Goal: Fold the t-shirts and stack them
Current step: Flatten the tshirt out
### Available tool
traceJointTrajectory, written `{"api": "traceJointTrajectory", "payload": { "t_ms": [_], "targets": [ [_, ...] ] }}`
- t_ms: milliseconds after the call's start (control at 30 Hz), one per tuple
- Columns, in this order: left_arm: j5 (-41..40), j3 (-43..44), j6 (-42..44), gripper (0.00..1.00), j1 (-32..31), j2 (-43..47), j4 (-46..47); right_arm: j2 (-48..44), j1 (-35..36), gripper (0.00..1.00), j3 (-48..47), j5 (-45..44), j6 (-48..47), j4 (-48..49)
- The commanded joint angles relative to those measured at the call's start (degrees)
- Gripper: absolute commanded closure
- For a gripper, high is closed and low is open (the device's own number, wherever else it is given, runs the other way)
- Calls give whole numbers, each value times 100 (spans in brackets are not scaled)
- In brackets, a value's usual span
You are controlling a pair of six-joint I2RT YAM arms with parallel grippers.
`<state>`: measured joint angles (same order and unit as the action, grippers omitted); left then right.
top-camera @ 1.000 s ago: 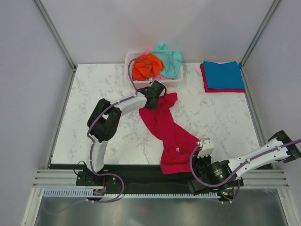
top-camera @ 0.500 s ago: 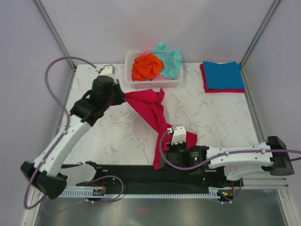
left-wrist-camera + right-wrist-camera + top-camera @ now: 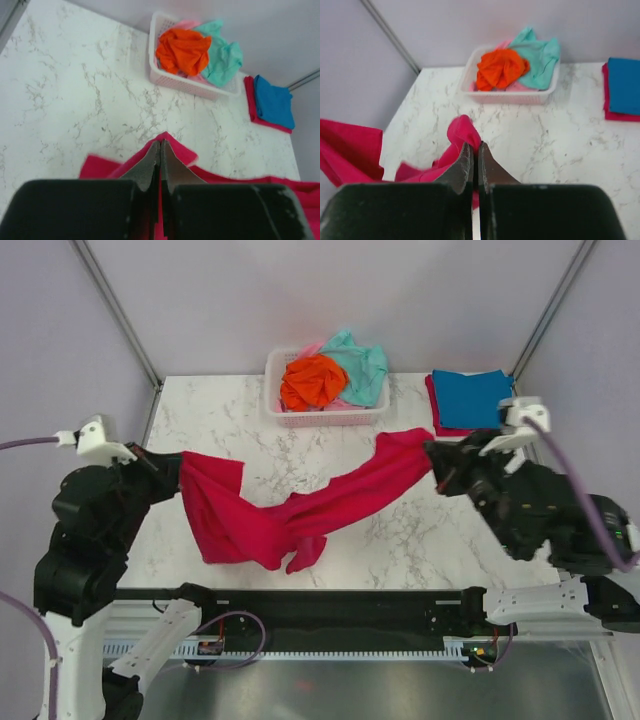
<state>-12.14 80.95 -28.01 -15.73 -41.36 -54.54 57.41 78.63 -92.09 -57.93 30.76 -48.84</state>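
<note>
My 3 feeds are bright and evenly lit by soft, diffuse light, and I can't pick out a single source. There is no glare off the marble table [image 3: 250,430]. From the top camera, the crimson t-shirt [image 3: 300,515] drops only a faint, soft-edged shadow. Both wrist feeds are softer: the left gripper [image 3: 160,143] and right gripper [image 3: 474,146] sit near the lens as dark, blurred shapes. The white basket [image 3: 180,84] behind looks slightly hazy.

pink shirt [image 3: 513,86] mostly buried in basket [image 3: 510,98]
</note>
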Motion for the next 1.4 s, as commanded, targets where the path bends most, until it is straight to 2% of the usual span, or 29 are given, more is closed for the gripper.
{"api": "traceJointTrajectory", "payload": {
  "t_ms": [0, 100, 267, 367, 433, 467, 500, 567, 700, 800, 900, 967, 1033, 1067, 1133, 1167, 1200, 1233, 1267, 1333, 1367],
  "targets": [
    [-525, 562, -152, 98, 26, 330, -4, -274, -6, 100, -712, -859, -1195, -310],
    [-1061, 615, -231, 98, 26, 804, 311, -283, -6, 100, -1100, -1219, -1283, -723],
    [-1694, -25, 31, 98, 17, 1901, 1278, -467, -6, 100, -1031, -2142, -511, -1417],
    [-1468, -517, 795, 98, 8, 2403, 2332, -809, -6, 100, -732, -2564, -657, -1103],
    [-1168, -755, 1147, 98, 8, 2536, 2859, -1064, -6, 100, -504, -2601, -1184, -322],
    [-1133, -756, 1210, 98, -1, 2546, 2896, -1143, -14, 100, -450, -2557, -1709, -32],
    [-1124, -712, 1254, 98, -9, 2511, 2905, -1248, -6, 100, -406, -2522, -1966, 484],
    [-1063, -668, 1316, 98, -18, 2423, 2871, -1311, -14, 100, -458, -2399, -2371, 900],
    [-625, -694, 1386, 98, -27, 2221, 2871, -1311, -6, 100, -529, -2354, -2540, 1043],
    [-160, -869, 1395, 98, -27, 2045, 2862, -1224, -6, 100, -187, -2696, -2523, 1052],
    [316, -853, 1316, 98, -27, 1440, 2441, -1048, -6, 100, 550, -2978, -2444, 1052],
    [580, -870, 1237, 98, -27, 947, 2177, -943, -23, 100, 1375, -3066, -2312, 1026],
    [774, -1211, 1140, 98, -27, 710, 2097, -618, -128, 100, 1981, -2830, -2320, 1061],
    [853, -1335, 1140, 98, -27, 500, 2106, -469, -590, 100, 2063, -2507, -2364, 1061],
    [1064, -1704, 1157, 98, -27, 244, 2115, -12, -1390, 100, 2151, -1025, -2426, 1069],
    [1134, -1775, 1175, 98, -27, -36, 2097, 146, -2308, 100, 2178, -540, -2574, 1165],
    [1187, -1923, 1201, 98, -18, -134, 2106, 487, -2761, 100, 2187, -196, -2575, 1175],
    [1179, -1960, 1184, 98, -18, -231, 2097, 665, -3253, 100, 2126, 521, -2593, 1175],
    [1188, -2012, 1175, 98, -18, -406, 2106, 971, -4267, 100, 2082, 885, -2602, 1253],
    [1188, -2030, 1088, 98, -9, -565, 2149, 1289, -5335, 100, 1933, 2164, -2567, 1420],
    [1301, -2013, 1087, 98, -18, -644, 2176, 1682, -6080, 100, 1845, 2363, -2297, 1525]
  ]
}}
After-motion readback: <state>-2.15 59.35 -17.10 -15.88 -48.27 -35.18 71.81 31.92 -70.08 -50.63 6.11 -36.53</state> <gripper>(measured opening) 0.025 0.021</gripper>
